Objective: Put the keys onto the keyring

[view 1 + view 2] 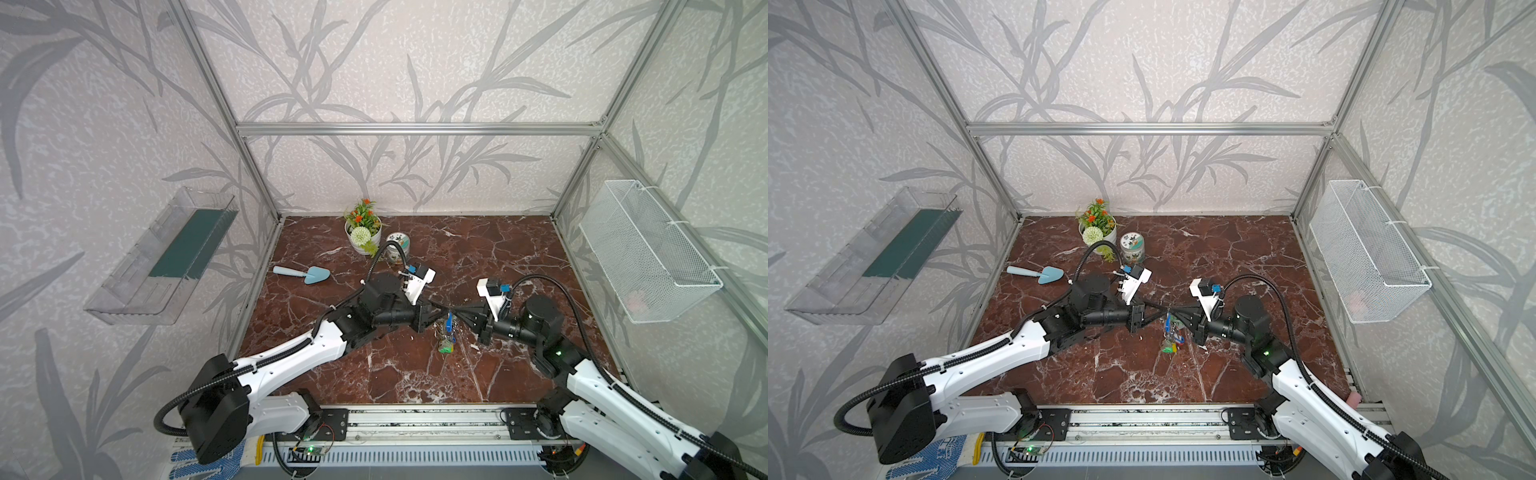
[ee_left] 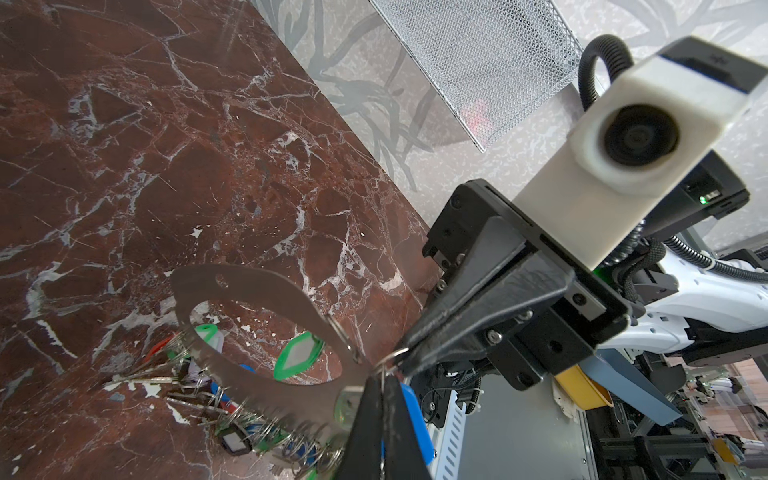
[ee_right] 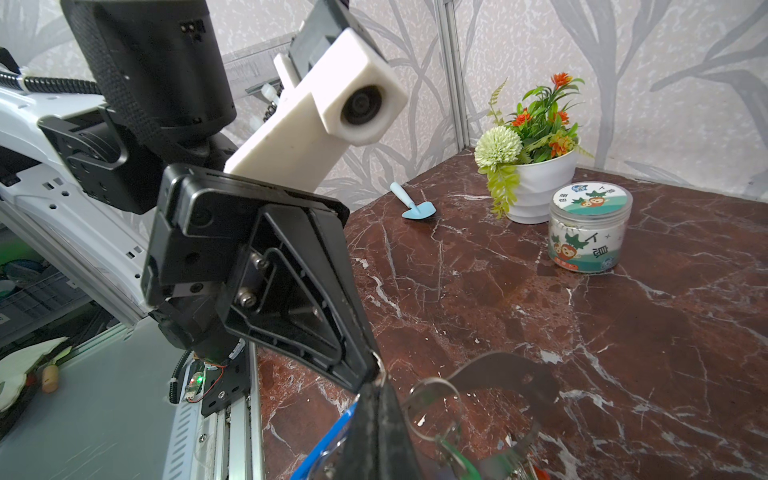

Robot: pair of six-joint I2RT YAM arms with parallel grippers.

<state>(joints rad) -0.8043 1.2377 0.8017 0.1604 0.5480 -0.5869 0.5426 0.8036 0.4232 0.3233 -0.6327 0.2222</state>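
Both grippers meet tip to tip above the middle of the marble table. In the left wrist view my left gripper (image 2: 381, 376) is shut on a small split ring, and the right gripper (image 2: 400, 358) pinches the same ring from the other side. The blue key (image 2: 417, 419) hangs from that ring, seen in both top views (image 1: 449, 323) (image 1: 1168, 322). The grey keyring (image 2: 266, 291) reaches up to the fingertips, its edge fringed with rings holding green (image 2: 299, 355), red and blue keys. The right wrist view shows the right gripper (image 3: 376, 386) shut, with the keyring (image 3: 511, 370) beside it.
A white flower pot (image 1: 363, 232), a printed jar (image 1: 398, 245) and a light blue trowel (image 1: 305, 274) stand at the back left. A mesh basket (image 1: 648, 253) hangs on the right wall and a clear shelf (image 1: 166, 262) on the left. An aluminium rail (image 1: 424, 419) runs along the front.
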